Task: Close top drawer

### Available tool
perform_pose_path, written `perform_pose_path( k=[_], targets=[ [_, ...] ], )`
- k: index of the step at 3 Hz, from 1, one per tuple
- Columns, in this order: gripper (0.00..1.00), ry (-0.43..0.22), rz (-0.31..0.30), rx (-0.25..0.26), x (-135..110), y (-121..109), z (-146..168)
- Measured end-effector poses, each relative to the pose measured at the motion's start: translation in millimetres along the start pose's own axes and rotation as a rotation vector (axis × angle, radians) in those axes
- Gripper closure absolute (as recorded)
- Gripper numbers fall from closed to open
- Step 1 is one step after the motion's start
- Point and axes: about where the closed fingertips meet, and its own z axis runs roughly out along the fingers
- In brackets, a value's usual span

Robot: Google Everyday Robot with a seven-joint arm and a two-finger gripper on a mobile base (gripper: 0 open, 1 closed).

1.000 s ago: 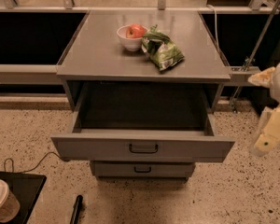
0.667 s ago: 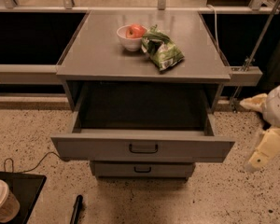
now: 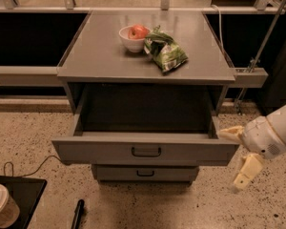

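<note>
Jaws spread wide, our gripper (image 3: 233, 157) sits low at the right of the scene, just beside the right end of the top drawer (image 3: 100, 149). Around it we see a grey cabinet whose surface (image 3: 95, 56) carries a white bowl (image 3: 132, 42) with a red apple (image 3: 139, 31) in it. A green snack bag (image 3: 166, 52) lies against the bowl's right side. Under the pulled-out drawer, a narrower drawer front (image 3: 114, 172) is shut. At the near left, a lidded paper cup (image 3: 0, 208) stands on a black mat (image 3: 26, 190), with a thin cable (image 3: 35, 166) and a dark pen (image 3: 77, 214) on the speckled floor close by.

The jaws are empty. One cream finger (image 3: 231, 133) points left at the drawer's right front corner; we cannot tell whether it touches. The other finger (image 3: 245, 171) points down toward the floor.

The top drawer stands far out toward the near side, its dark box exposed. Its loop handle (image 3: 146, 151) sits at the centre of the front panel, well left of the gripper.
</note>
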Motion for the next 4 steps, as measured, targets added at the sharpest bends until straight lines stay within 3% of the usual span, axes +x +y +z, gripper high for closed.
perform_pose_path(
  k=[1, 2, 4],
  targets=[
    [0.0, -0.075, -0.015, -0.069, 4.3, -1.8, 24.3],
    [0.0, -0.096, -0.035, -0.102, -3.2, 11.7, 27.1],
    [0.0, -0.07, -0.056, -0.138, -16.6, 37.4, 26.9]
  ],
)
